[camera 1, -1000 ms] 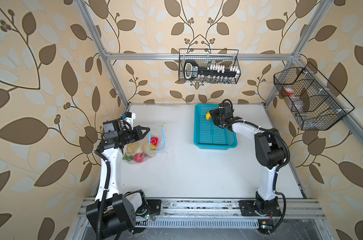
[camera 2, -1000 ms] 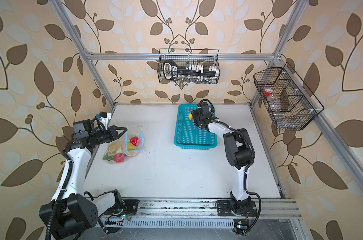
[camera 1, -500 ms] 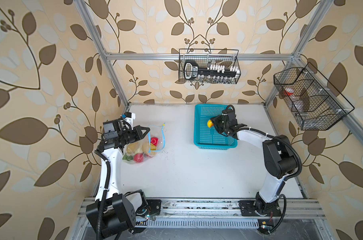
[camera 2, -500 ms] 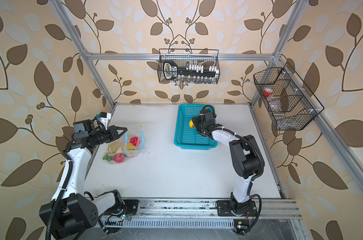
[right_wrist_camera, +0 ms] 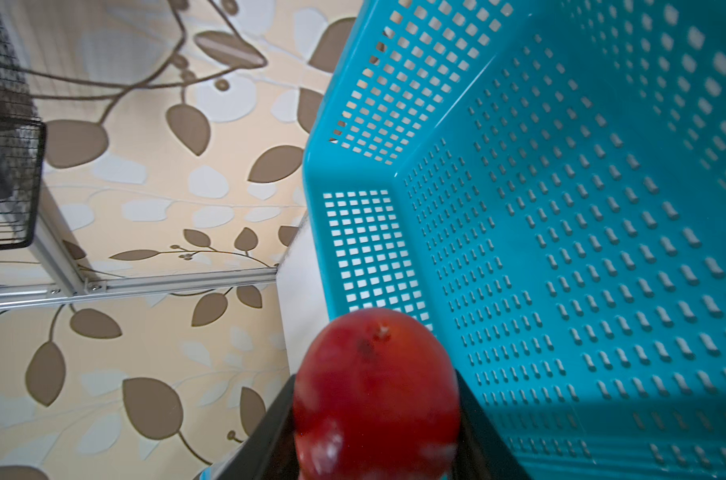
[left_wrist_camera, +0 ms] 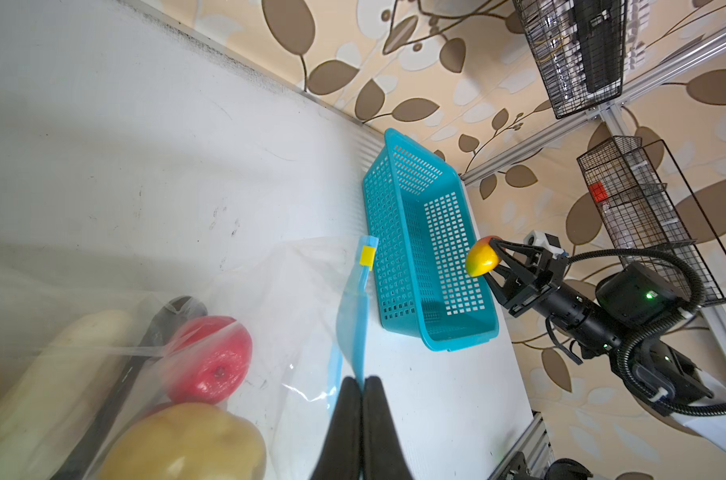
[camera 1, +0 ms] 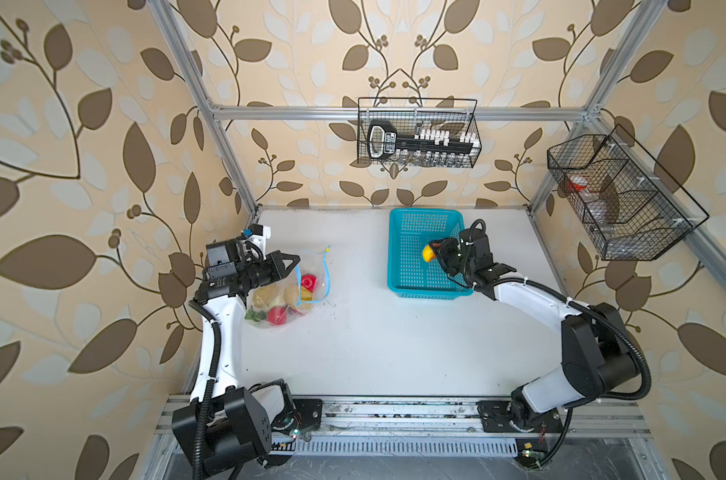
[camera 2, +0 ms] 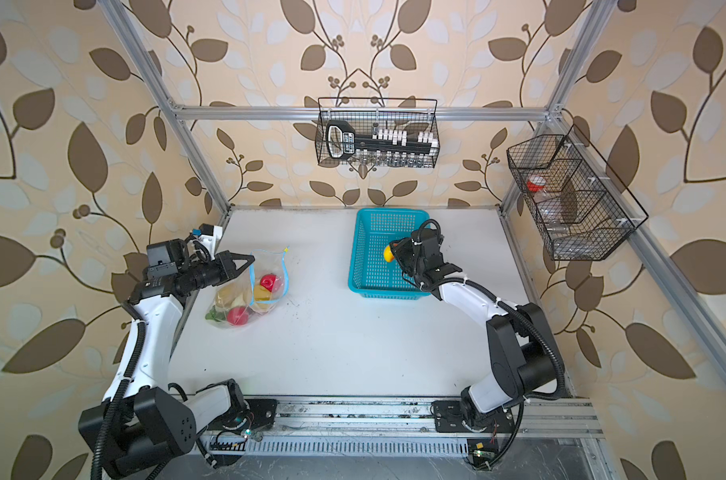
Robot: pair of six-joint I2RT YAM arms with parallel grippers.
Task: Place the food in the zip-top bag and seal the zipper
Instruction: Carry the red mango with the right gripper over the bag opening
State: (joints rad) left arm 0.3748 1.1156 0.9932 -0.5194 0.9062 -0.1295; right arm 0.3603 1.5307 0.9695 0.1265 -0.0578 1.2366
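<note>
Okay so here's where things sit: the left gripper (left_wrist_camera: 363, 380) is clamped all the way down on the zipper (left_wrist_camera: 353, 324), that thin blue strip on the bag (camera 1: 282, 291), with the jaws pressed flat together and the strip pinched between them. The little yellow slider (left_wrist_camera: 367, 254) is out at the far end of the strip. In both top views the two blue edges stand apart, so the mouth looks open to me. The bag lies on the white table (camera 1: 394, 340) over on the left side, just beside that arm, and it's got stuff inside: a red fruit (camera 1: 308, 281) near the mouth, a second red one (camera 1: 277, 316) deeper in, two potatoes (camera 1: 263, 295), some green leaves (camera 1: 253, 316), plus a white vegetable (left_wrist_camera: 50, 365) and a dark eggplant (left_wrist_camera: 145, 345) that show in the left wrist view. The right gripper (camera 1: 434, 251) is about half open, with its jaws wrapped around the red-yellow fruit (camera 1: 428, 252), one on each side. It holds the fruit over the inside of the turquoise basket (camera 1: 411, 232), off the floor of it, well apart from the bag.
</note>
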